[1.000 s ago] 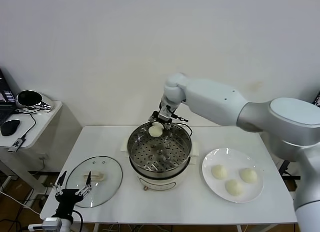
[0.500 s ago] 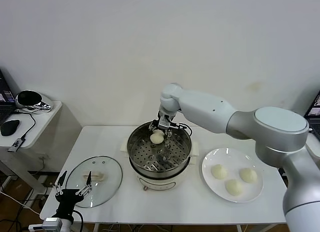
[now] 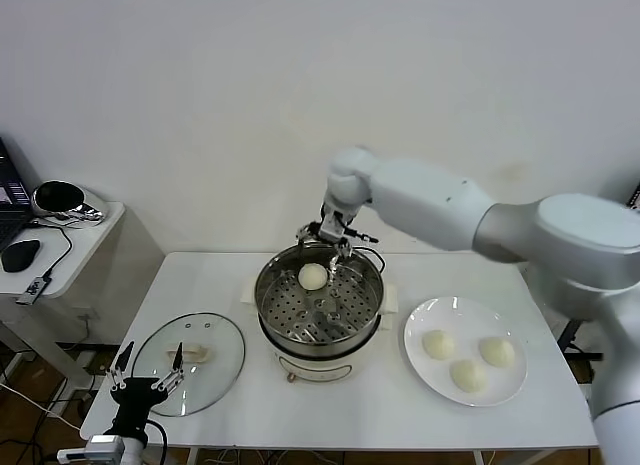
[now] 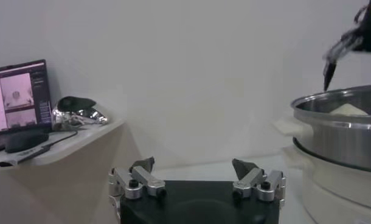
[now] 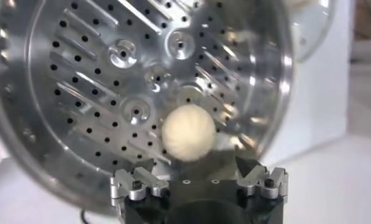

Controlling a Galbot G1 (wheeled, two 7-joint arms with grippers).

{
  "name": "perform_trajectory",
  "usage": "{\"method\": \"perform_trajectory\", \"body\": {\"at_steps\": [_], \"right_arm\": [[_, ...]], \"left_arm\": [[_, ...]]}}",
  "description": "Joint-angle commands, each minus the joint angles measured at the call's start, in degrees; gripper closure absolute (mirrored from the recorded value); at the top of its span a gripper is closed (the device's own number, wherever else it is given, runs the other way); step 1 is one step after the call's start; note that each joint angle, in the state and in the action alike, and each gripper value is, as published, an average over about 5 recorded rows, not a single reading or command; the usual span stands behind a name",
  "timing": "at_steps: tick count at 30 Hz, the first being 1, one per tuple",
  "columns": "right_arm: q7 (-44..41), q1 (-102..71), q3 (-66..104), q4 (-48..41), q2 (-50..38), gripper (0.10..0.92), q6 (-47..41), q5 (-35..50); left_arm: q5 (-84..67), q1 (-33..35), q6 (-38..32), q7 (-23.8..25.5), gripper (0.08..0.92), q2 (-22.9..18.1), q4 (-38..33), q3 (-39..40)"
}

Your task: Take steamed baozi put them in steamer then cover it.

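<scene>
R pincer (image 3: 327,235) open, above steamer (image 3: 345,330) rim

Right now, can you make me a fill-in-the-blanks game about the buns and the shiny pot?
1. The number of small round cream-white buns on the flat white plate is ____.
2. One cream-white bun lies on the perforated tray inside the shiny steel ____.
3. The round clear glass lid lies on the white ____, to the robot's left of the pot.
4. The right hand, above the pot's far rim, has its fingers ____.

Missing words: three; steamer; table; open
</scene>
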Motion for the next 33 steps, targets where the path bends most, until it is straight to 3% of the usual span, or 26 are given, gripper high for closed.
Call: {"method": "perform_trajectory", "body": {"at_steps": [1, 8, 16, 23, 33], "right_arm": [[-2.32, 9.2, -3.83, 12.73, -11.33, 0.203, -15.69, 14.16], [-1.74, 14.47, -8.46, 28.38, -28.53, 0.203, -34.28, 21.69], [-2.52, 11.12, -13.09, 35.94, -45.89, 0.203, -37.91, 14.85], [-1.72, -3.11, -5.38, 33.7, -49.66, 0.203, -36.26, 5.84], [1.96, -23.74, 9.54, 28.15, -44.91, 0.203, -38.36, -0.07]], "left_arm": [[-0.01, -0.02, 0.09, 0.01, 0.177, 0.19, -0.14, 0.1], [-0.11, -0.11, 0.18, -0.23, 0.177, 0.55, -1.0, 0.44], [-0.61, -0.17, 0.15, -0.37, 0.177, 1.06, -1.69, 0.32], [-0.75, -0.66, 0.15, -0.74, 0.177, 1.1, -1.36, 0.11], [-0.63, -0.94, 0.2, -0.91, 0.177, 0.13, -1.17, 0.02]]}}
